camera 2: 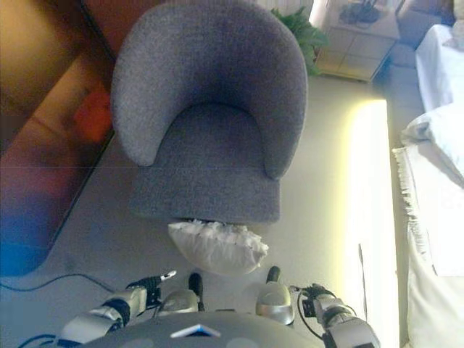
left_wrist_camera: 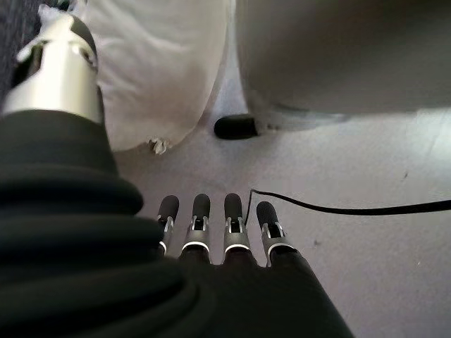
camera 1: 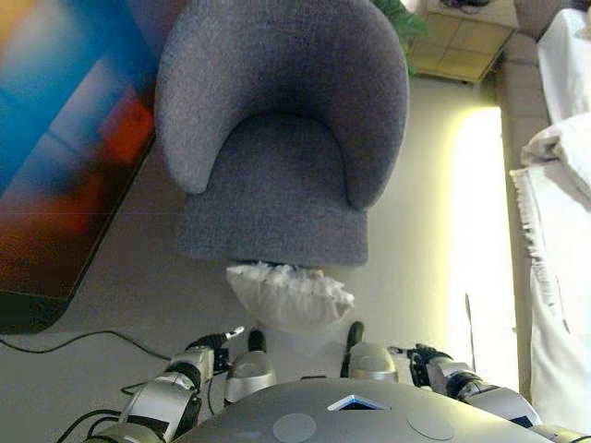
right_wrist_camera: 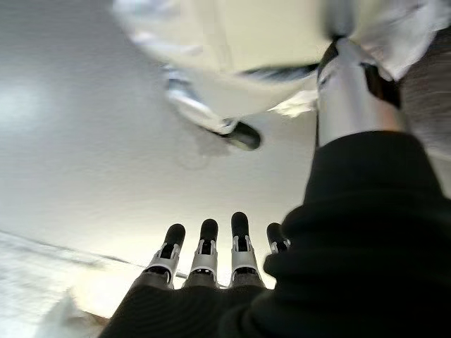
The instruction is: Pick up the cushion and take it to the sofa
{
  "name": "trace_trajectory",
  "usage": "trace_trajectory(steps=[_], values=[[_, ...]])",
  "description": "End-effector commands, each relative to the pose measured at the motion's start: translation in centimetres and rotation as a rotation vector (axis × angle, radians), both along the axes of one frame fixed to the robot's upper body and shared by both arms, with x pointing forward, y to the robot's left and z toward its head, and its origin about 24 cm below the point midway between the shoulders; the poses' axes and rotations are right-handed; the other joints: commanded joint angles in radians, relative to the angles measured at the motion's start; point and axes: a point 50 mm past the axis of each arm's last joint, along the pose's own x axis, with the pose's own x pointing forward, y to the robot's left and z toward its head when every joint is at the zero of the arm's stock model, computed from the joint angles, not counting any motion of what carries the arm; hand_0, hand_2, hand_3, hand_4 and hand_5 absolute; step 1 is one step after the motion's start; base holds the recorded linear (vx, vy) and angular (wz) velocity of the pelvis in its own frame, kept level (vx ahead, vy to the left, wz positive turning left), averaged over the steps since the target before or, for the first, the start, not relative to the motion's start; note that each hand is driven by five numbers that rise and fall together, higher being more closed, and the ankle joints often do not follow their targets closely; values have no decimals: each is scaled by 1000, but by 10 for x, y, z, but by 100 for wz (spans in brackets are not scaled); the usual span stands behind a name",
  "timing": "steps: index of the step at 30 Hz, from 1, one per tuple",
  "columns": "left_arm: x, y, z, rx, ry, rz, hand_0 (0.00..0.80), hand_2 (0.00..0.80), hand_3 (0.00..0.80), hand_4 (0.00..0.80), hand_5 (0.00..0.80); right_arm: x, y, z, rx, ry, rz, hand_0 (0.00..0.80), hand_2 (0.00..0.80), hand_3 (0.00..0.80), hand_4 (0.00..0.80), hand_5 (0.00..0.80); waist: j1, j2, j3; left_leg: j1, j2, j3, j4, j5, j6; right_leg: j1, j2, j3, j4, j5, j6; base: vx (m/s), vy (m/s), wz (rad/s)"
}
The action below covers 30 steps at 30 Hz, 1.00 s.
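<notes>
Both hands hang open and empty, the left hand [left_wrist_camera: 211, 225] and right hand [right_wrist_camera: 211, 246] low on either side of the cushion [camera 1: 288, 295].
It lies on the pale floor [camera 1: 416, 231], touching the front of the grey armchair [camera 1: 277, 138]. Soft, white and ruffled at the edge, it will likely sag, so I'd close in from both sides and squeeze evenly.
</notes>
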Motion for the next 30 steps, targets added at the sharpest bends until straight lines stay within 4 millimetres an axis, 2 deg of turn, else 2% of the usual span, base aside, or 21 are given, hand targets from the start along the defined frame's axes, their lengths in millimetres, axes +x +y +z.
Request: trace_trajectory(steps=[1, 3, 6, 8, 10, 11, 12, 16, 20, 24, 27, 30], values=[[-3, -6, -2, 31, 30, 25, 0, 0, 0, 0, 0, 17, 4, 3, 31, -22, 75, 0, 0, 0, 0, 0, 28, 21, 19, 5, 67, -17, 110, -131, 38, -26, 38, 27, 100, -145, -37, -34, -334, 24], [3, -12, -2, 5, 19, -10, 0, 0, 0, 0, 0, 23, -1, 6, 24, -36, 84, 0, 0, 0, 0, 0, 41, 29, 39, -27, 75, -32, 100, -93, 10, -11, 49, 4, 69, -144, -51, -161, -280, 21], [19, -28, -1, -34, -42, -31, 0, 0, 0, 0, 0, 53, -13, 20, -34, -126, 80, 0, 0, 0, 0, 0, 52, 64, 97, -122, 71, -40, 64, -12, -23, -21, 58, -6, 4, -124, -63, -303, -112, 15], [22, -30, 0, -52, -55, -23, 0, 0, 0, 0, 0, 63, -22, 27, -72, -150, 58, 0, 0, 0, 0, 0, 44, 79, 116, -149, 66, -23, 99, -4, -20, -31, 52, -12, -2, -128, -76, -179, -12, 31], [22, -31, -1, -88, -69, -6, 0, 0, 0, 0, 0, 63, -33, 30, -99, -146, 39, 0, 0, 0, 0, 0, 24, 87, 121, -150, 59, 15, 204, -17, -15, -64, 36, -17, 13, -127, -94, -140, -2, 35], [23, -32, 0, -84, -75, -1, 0, 0, 0, 0, 0, 60, -37, 30, -110, -135, 32, 0, 0, 0, 0, 0, 15, 90, 120, -142, 64, 27, 233, -19, -12, -81, 32, -25, 18, -125, -104, -76, 3, 51], [22, -31, 0, -75, -71, -6, 0, 0, 0, 0, 0, 57, -39, 30, -111, -128, 29, 0, 0, 0, 0, 0, 11, 94, 120, -121, 70, 21, 232, -30, -18, -80, 35, -24, 27, -141, -102, -58, 21, 62], [15, -28, -2, -66, -53, -25, 0, 0, 0, 0, 0, 52, -39, 28, -117, -115, 32, 0, 0, 0, 0, 0, 3, 113, 101, -71, 114, 15, 167, 26, -33, -133, 40, -38, 53, -148, -107, -60, 74, 10], [14, -31, -3, -59, -73, -12, 0, 0, 0, 0, 0, 66, -45, 36, -159, -175, 14, 0, 0, 0, 0, 0, -6, 155, 101, -54, 162, 30, 47, 101, -68, -176, 23, -43, 92, -160, -96, -36, 239, 23], [22, -35, -1, -85, -122, -17, 0, 0, 0, 0, 0, 89, -51, 49, -225, -246, -13, 0, 0, 0, 0, 0, -22, 194, 130, -85, 189, 59, -23, 157, -89, -222, -10, -17, 156, -194, -86, -41, 374, 40], [30, -37, 1, -110, -166, -47, 0, 0, 0, 0, 0, 101, -53, 58, -270, -290, -47, 0, 0, 0, 0, 0, -23, 209, 155, -135, 200, 48, -4, 154, -80, -272, -37, 26, 205, -194, -80, -57, 459, -1], [47, -39, 7, -94, -215, -79, 0, 0, 0, 0, 0, 116, -53, 67, -305, -348, -44, 0, 0, 0, 0, 0, -40, 193, 190, -173, 173, 75, 118, 58, -72, -341, -106, 83, 272, -183, -39, 9, 396, -10]])
